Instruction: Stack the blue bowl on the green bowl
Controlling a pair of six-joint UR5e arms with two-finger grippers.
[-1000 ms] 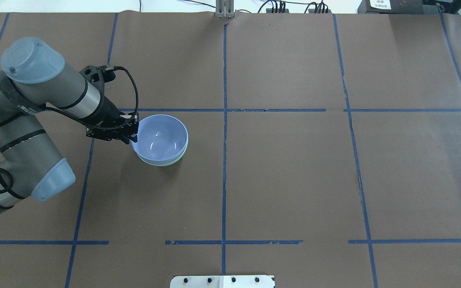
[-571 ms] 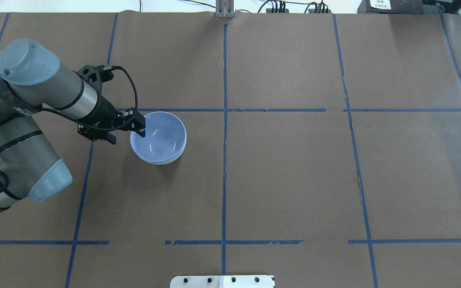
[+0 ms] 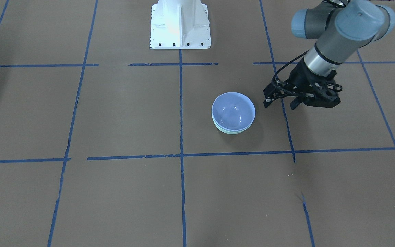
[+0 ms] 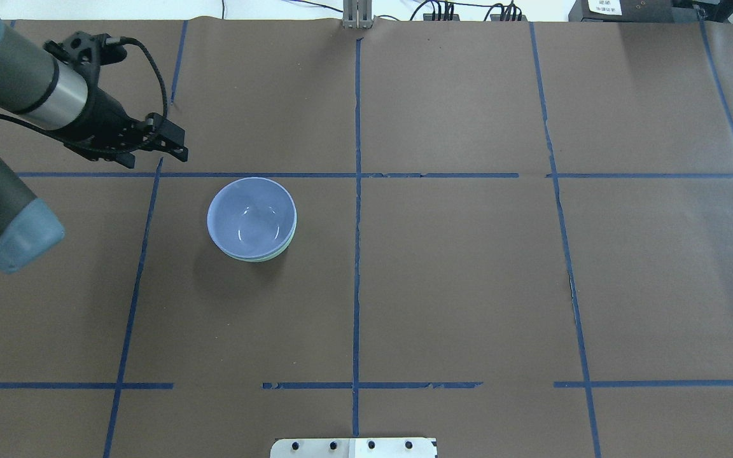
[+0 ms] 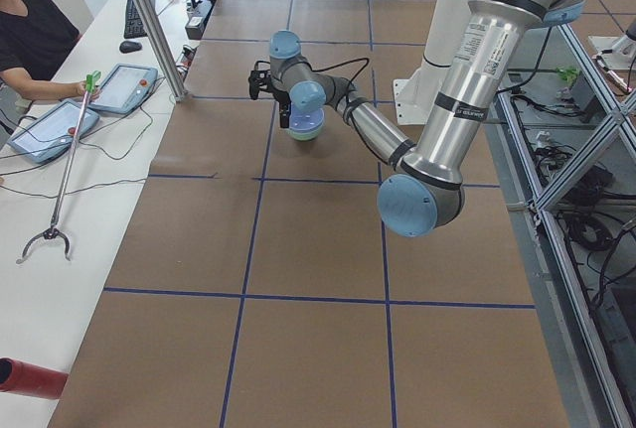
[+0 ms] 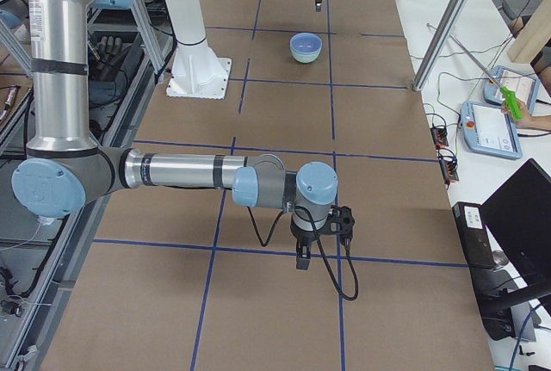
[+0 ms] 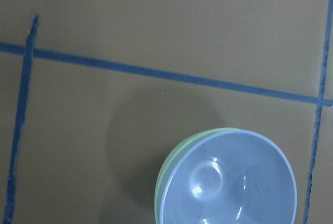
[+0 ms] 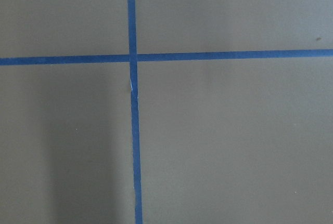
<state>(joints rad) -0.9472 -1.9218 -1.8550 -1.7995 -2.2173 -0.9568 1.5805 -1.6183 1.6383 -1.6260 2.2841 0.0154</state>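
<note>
The blue bowl (image 4: 251,216) sits nested in the green bowl (image 3: 232,132), of which only a thin rim crescent shows. The stack stands alone on the table (image 4: 468,286), left of centre in the overhead view. Treat the stacking as done and the step in hand as clearing the arm. Move the left gripper (image 4: 153,156) up and away from the stack, never across it, because a brush on the rim could tip or shift the glossy bowls. Confirm in the wrist view that the blue rim sits level within the green one; it appears to. The left gripper's fingers are spread wide and grip nothing. It lies at about 10 o'clock from the stack in the overhead view, apart from it, with the forearm angled down and the fingers pointing toward 4 o'clock. The right gripper (image 6: 323,238) hangs over bare table well apart from the bowls; you cannot tell how far open it is.
</note>
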